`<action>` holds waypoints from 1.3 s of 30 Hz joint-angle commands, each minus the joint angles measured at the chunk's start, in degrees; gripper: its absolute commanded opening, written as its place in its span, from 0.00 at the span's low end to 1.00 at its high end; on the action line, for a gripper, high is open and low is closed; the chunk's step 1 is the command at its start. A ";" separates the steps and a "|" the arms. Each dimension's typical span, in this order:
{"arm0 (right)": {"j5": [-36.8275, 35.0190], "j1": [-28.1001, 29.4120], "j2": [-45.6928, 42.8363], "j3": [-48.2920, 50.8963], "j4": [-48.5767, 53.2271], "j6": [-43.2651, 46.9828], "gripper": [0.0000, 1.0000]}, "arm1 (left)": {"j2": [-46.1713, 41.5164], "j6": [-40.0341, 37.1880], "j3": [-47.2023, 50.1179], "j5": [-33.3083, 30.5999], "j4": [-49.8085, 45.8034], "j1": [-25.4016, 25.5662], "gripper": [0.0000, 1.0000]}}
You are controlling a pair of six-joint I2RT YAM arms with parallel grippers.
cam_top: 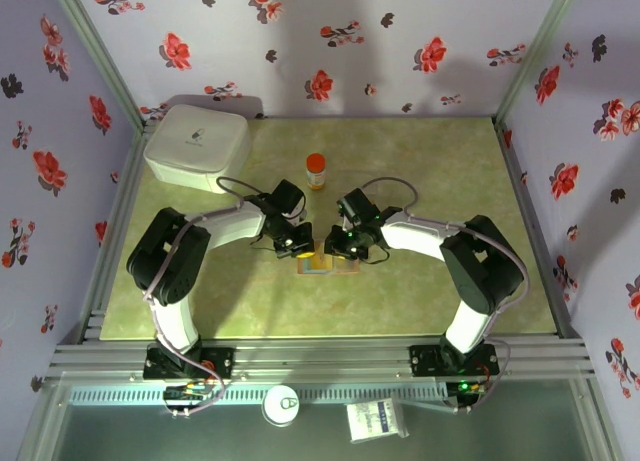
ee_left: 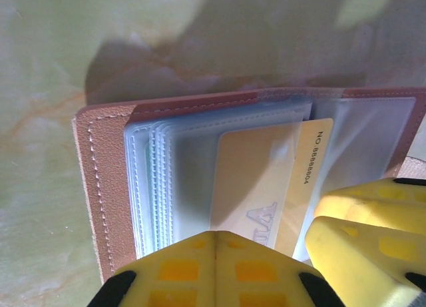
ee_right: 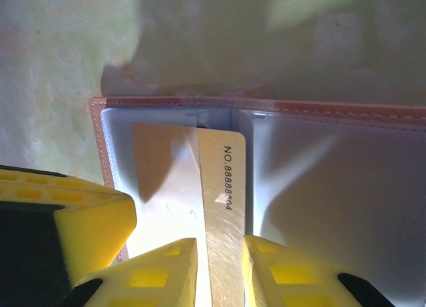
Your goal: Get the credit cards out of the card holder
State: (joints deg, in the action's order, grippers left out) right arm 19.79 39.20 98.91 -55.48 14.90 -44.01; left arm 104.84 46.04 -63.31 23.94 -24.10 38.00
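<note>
The card holder [cam_top: 322, 264] lies open on the table, reddish-brown leather [ee_left: 100, 174] around clear sleeves. One gold credit card [ee_right: 223, 187] marked NO.8888804 sticks partly out of a sleeve [ee_left: 313, 154]. My left gripper [ee_left: 216, 235] is shut, its joined tips resting on the sleeves at the holder's left half [cam_top: 297, 247]. My right gripper [ee_right: 221, 254] comes in from the right [cam_top: 347, 247]. Its jaws stand a little apart, with the card's bare strip lying flat between them. One of its fingers rests on the sleeved part, the other at the card's edge. Its fingers [ee_left: 373, 207] appear beside the card.
A small orange-capped bottle [cam_top: 316, 169] stands behind the holder. A white rounded box [cam_top: 198, 146] sits at the back left corner. Metal frame rails [cam_top: 300, 356] and flowered walls bound the green table [cam_top: 430, 171].
</note>
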 commanded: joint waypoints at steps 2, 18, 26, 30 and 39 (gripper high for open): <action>1.03 -0.53 1.61 0.42 -0.74 -0.64 0.25 | 2.16 -1.60 1.16 -0.75 -1.26 0.42 0.00; 4.29 -0.86 2.14 1.65 -5.26 -2.26 0.22 | 2.99 -1.92 1.38 -0.87 -1.66 0.41 0.00; 5.14 -1.30 0.89 2.96 -7.15 -3.12 0.15 | 2.78 -1.70 1.35 -0.85 -1.66 0.42 0.00; 5.02 -1.74 0.28 3.88 -7.59 -3.36 0.10 | 2.74 -1.67 1.35 -0.83 -1.66 0.42 0.00; 4.43 -3.77 -2.49 6.08 -6.84 -2.45 0.04 | 1.77 -1.79 1.17 -0.96 -2.16 0.42 0.00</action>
State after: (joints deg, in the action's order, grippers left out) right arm 25.26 36.45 97.43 -51.09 6.98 -46.59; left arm 105.65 45.67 -63.22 24.18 -23.62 38.00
